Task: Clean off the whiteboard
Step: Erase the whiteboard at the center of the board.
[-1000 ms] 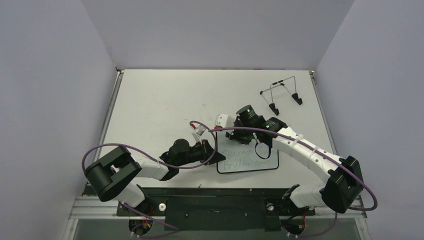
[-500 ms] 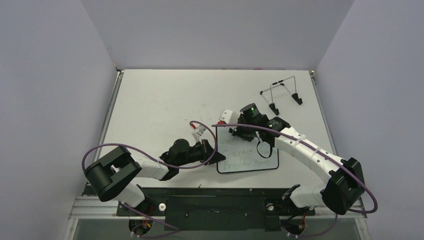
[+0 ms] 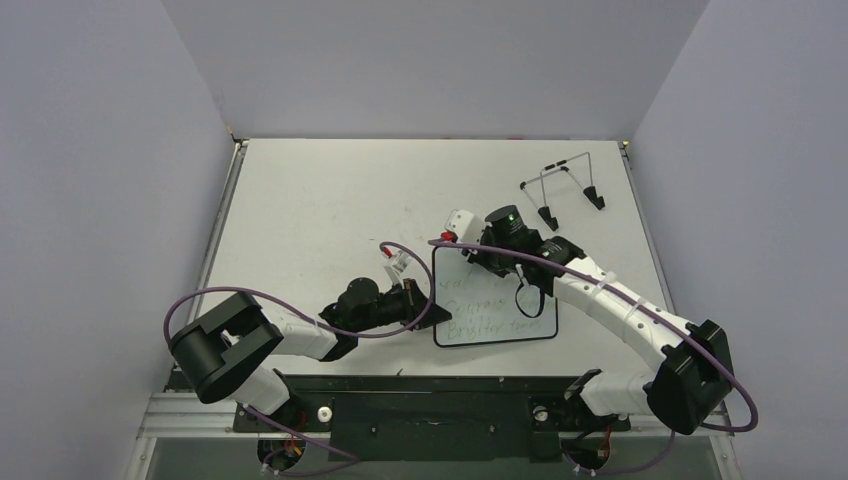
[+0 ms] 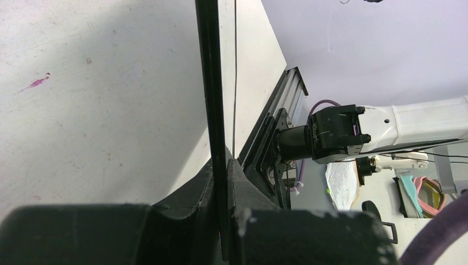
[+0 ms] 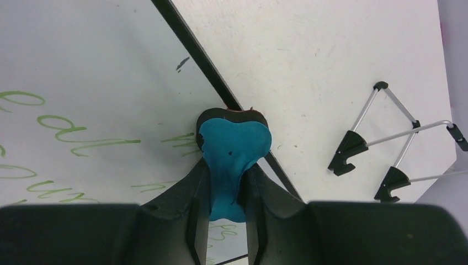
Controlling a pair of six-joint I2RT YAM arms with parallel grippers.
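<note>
The whiteboard (image 3: 497, 318) lies flat near the table's front, with green handwriting across it. My left gripper (image 3: 430, 310) is shut on its left rim; in the left wrist view the black rim (image 4: 211, 83) runs edge-on between the closed fingers of that gripper (image 4: 222, 182). My right gripper (image 5: 227, 182) is shut on a blue bone-shaped eraser (image 5: 234, 146). The eraser's head rests at the board's far edge, across the black rim (image 5: 198, 58). Green writing (image 5: 83, 143) shows to its left. From above, the right gripper (image 3: 480, 262) sits over the board's upper part.
A thin wire stand with black feet (image 3: 563, 190) stands at the back right of the table, also seen as the stand (image 5: 386, 143) beyond the board's edge. Purple cables loop over both arms. Grey walls enclose the table on three sides.
My right gripper has carried the eraser away from me and slightly right, up to the board's far edge. The left gripper and the board have stayed put.
</note>
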